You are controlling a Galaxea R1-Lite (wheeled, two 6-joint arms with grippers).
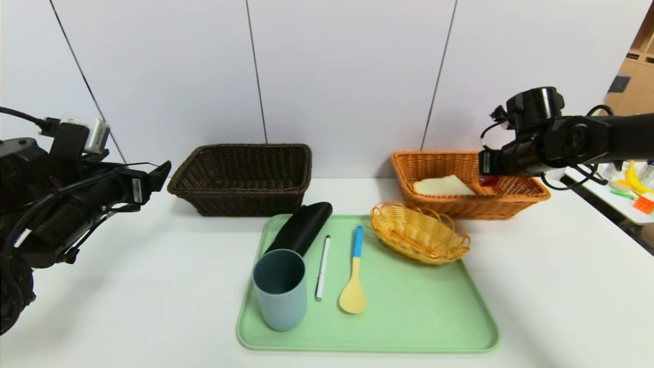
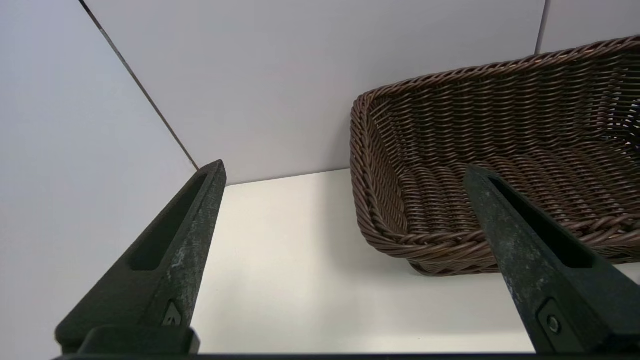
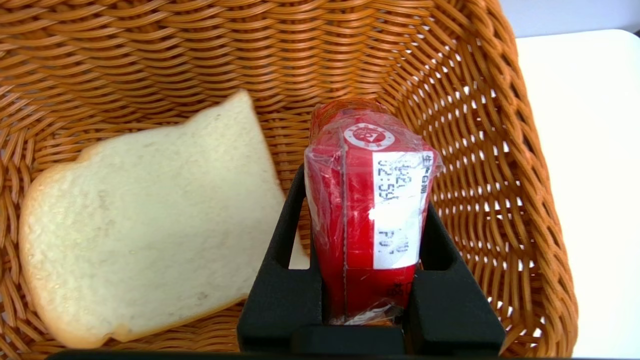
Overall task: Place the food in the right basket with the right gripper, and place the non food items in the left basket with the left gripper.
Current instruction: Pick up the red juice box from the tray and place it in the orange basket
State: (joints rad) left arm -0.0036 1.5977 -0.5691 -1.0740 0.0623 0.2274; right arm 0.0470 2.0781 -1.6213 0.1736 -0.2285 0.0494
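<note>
My right gripper (image 1: 488, 176) is shut on the red drink carton (image 3: 370, 210) and holds it inside the orange-tan basket (image 1: 429, 163), next to the bread slice (image 1: 443, 185), which also shows in the right wrist view (image 3: 145, 225). My left gripper (image 1: 163, 171) is open and empty, raised at the left beside the dark brown basket (image 1: 242, 176), which also shows in the left wrist view (image 2: 500, 150). The grey-blue cup (image 1: 280, 289), black case (image 1: 301, 227), white pen (image 1: 322, 267) and yellow spoon with blue handle (image 1: 354, 273) lie on the green tray (image 1: 419, 317).
A small oval yellow wicker basket (image 1: 419, 232) sits on the tray's far right corner, just in front of the orange-tan basket. A side table with a banana and small items (image 1: 633, 191) stands at the far right. The wall is close behind both baskets.
</note>
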